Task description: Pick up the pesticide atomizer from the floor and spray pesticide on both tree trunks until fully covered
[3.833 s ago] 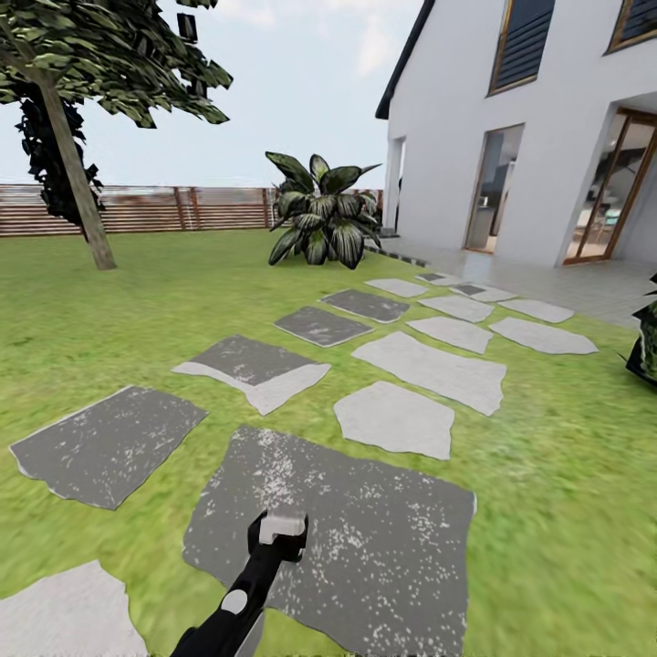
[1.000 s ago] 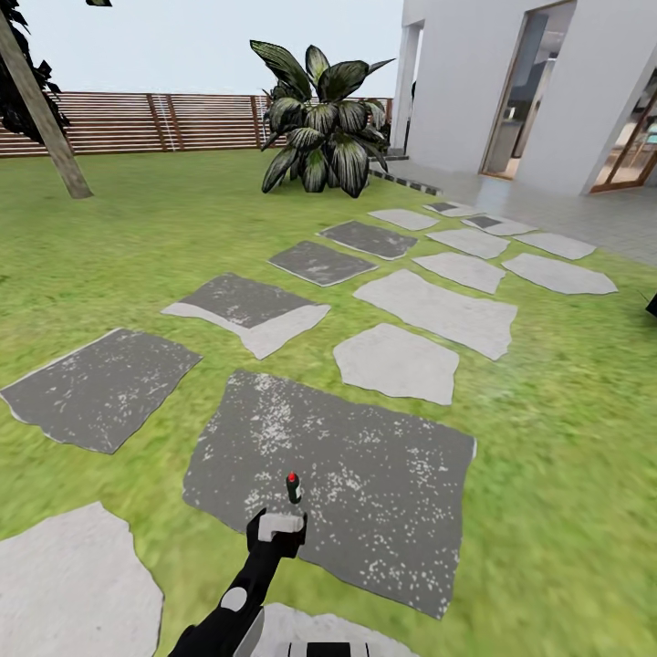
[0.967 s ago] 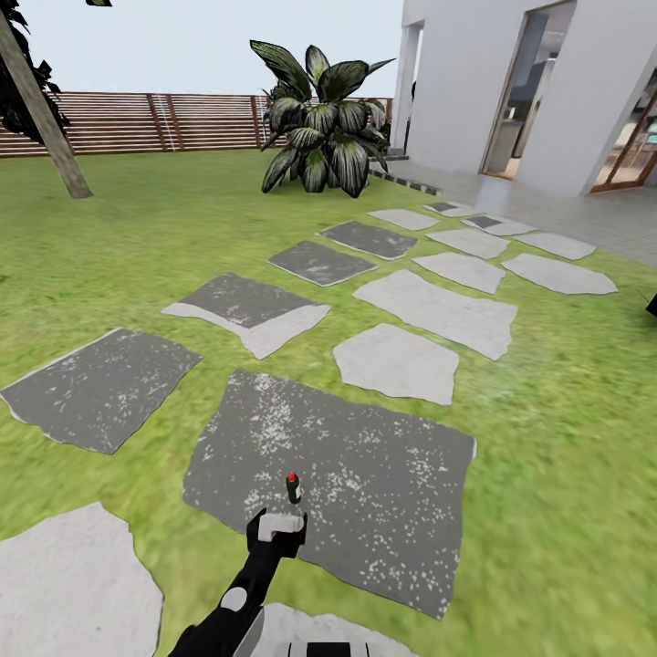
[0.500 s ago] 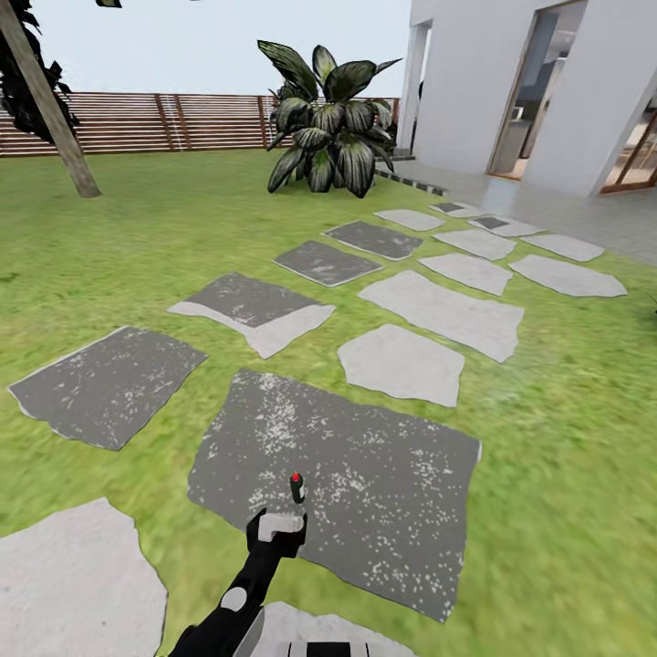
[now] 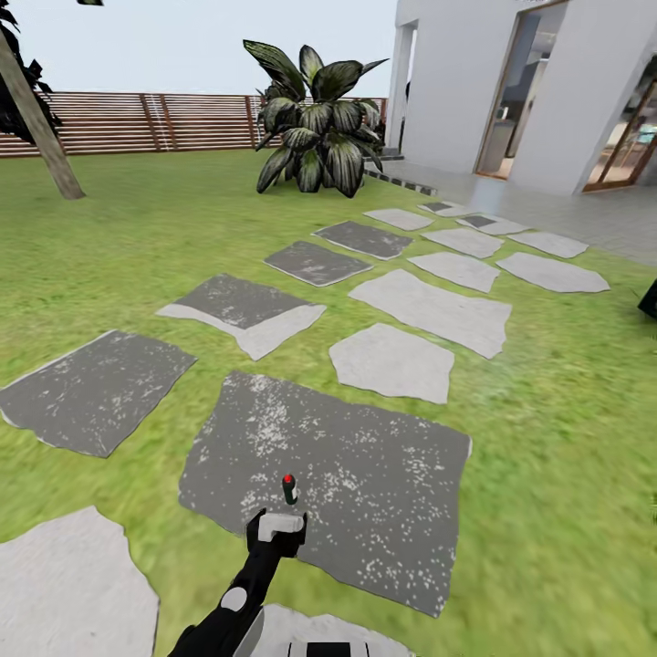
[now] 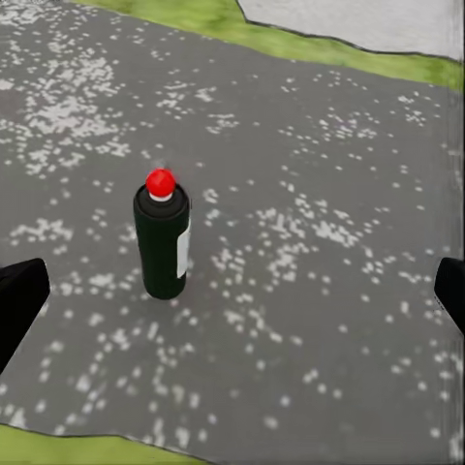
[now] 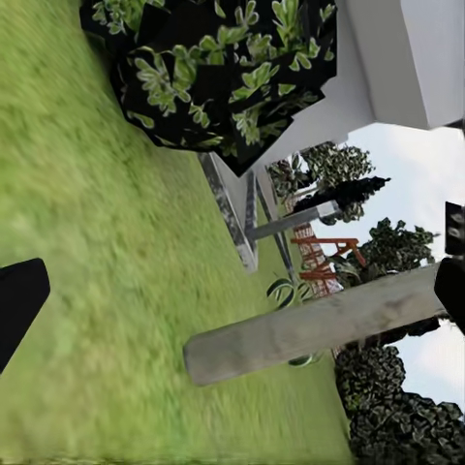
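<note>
Pesticide atomizer (image 5: 289, 490) stands upright on the large dark speckled paving stone (image 5: 383, 511) in the lawn, red dot uppermost, its long axis vertical. It lies straight ahead of the left pincer (image 5: 281, 526), just beyond the pale end of that arm and not yet touched. In the left wrist view the bottle (image 6: 162, 240) sits between the two dark fingertips (image 6: 19, 302) at the frame's edges, a little nearer one than the other, white label turned to one side; the fingers stand wide apart with nothing between them.

The left arm is plainly the nearer one. I judge the coming move to be a short forward reach with a slight sideways correction, so the upright body comes squarely between the fingers before they close across it.

The right pincer's fingertips (image 7: 17, 302) also stand apart and empty, pointed over grass toward a pale tree trunk (image 7: 320, 329). Another trunk (image 5: 41, 137) rises far off by the wooden fence (image 5: 164, 120), well apart from the bottle.
</note>
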`<state>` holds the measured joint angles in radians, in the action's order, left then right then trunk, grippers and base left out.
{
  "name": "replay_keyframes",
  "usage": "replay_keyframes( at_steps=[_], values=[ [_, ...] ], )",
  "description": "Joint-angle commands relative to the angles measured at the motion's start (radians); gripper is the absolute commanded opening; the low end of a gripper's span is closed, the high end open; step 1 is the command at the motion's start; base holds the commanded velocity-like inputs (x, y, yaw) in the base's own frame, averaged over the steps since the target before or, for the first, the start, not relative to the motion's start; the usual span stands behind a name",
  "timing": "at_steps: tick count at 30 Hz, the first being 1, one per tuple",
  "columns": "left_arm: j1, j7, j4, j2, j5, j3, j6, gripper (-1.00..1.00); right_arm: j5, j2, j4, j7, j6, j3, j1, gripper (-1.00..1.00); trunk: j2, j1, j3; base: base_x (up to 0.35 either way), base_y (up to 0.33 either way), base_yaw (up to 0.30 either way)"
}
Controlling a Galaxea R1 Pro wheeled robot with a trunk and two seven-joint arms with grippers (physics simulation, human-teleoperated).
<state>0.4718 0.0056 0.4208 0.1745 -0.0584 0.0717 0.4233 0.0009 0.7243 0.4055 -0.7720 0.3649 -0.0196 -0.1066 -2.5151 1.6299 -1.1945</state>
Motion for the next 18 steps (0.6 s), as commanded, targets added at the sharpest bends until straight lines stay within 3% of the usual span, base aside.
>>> replay_keyframes(
  at_steps=[1, 10, 16, 18],
  values=[
    [0.0, 0.001, 0.0, 0.0, -0.006, -0.001, 0.003, 1.0, 0.0, 0.0, -0.001, 0.0, 0.005, -0.002, -0.001, 1.0, 0.0, 0.0, -0.001, 0.0, 0.0, -0.275],
    [0.0, 0.001, 0.0, 0.0, -0.006, -0.001, 0.003, 1.0, -0.001, 0.0, -0.001, 0.0, 0.005, -0.002, -0.001, 1.0, 0.0, 0.0, -0.001, 0.0, 0.0, -0.285],
    [0.0, 0.002, 0.001, 0.0, -0.006, -0.002, 0.003, 1.0, -0.001, 0.0, -0.001, 0.0, 0.005, -0.002, -0.001, 1.0, 0.0, 0.0, -0.001, 0.0, 0.0, -0.103],
    [0.0, 0.002, 0.029, -0.001, -0.005, -0.055, 0.003, 1.0, 0.0, 0.0, -0.001, 0.0, 0.005, -0.002, -0.001, 1.0, 0.0, 0.0, -0.001, 0.0, 0.0, -0.021]
  ],
)
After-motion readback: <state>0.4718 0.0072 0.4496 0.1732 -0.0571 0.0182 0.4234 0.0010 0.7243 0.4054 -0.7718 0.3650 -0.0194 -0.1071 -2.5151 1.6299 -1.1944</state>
